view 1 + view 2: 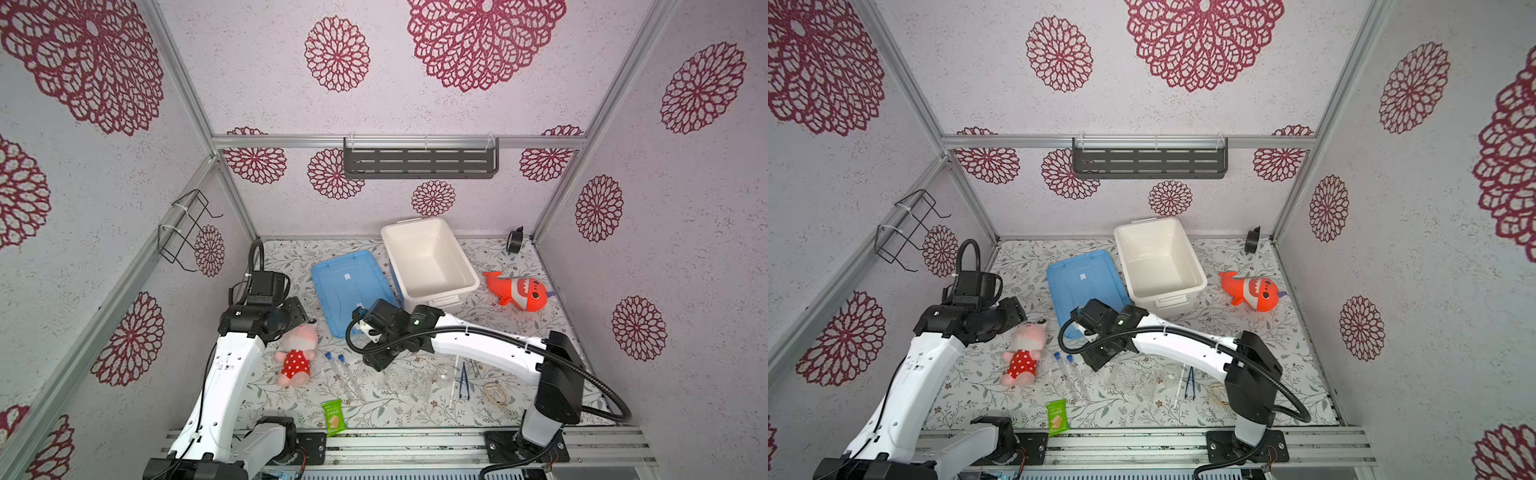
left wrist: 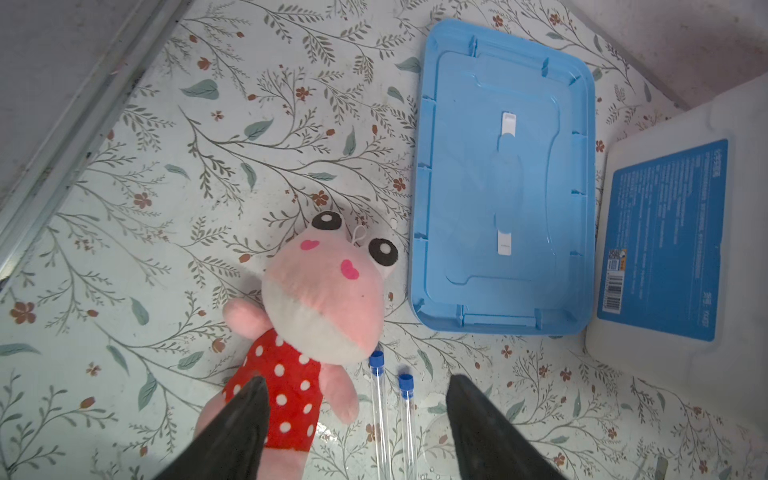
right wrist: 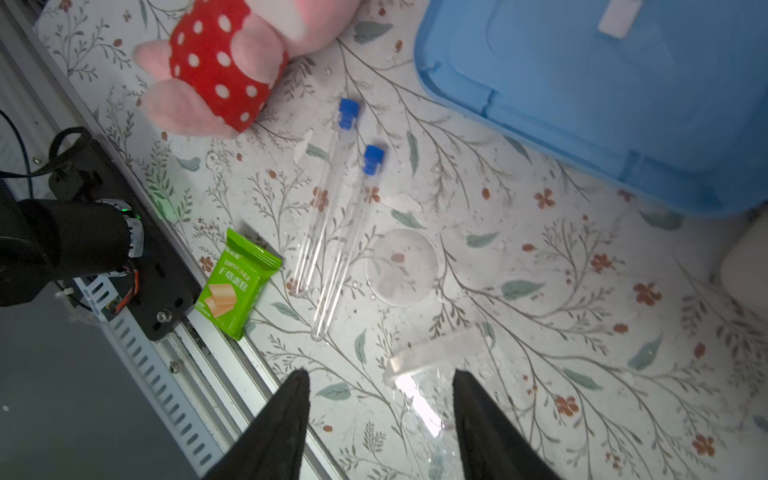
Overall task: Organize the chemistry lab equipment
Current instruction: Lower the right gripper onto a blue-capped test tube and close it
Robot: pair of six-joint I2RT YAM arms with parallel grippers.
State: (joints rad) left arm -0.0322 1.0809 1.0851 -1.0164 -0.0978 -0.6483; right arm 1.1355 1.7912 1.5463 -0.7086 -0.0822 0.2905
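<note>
1. Tubes [image 3: 325, 195]: clear, glossy walls; blue plastic caps.
2. Beaker [image 3: 419, 382]: transparent and glass-like, with bright glare on its side.
3. Lid [image 2: 503, 187]: smooth blue plastic with a faint sheen.
4. Bin [image 1: 428, 257]: white plastic, smooth and matt.
5. Plush [image 2: 324, 299]: fuzzy pink cloth, red dotted fabric.
6. Packet [image 3: 235, 282]: shiny green film wrapper.
7. Table cover [image 2: 166, 166]: smooth printed floral sheet, scuffed in spots.
8. Rail [image 1: 415, 446]: bare, ribbed metal.

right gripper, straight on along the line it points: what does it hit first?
Probably the clear glass vessel lying just ahead of the right gripper, in line with the gap between its open jaws. How far above it the gripper is cannot be told from the wrist view.
</note>
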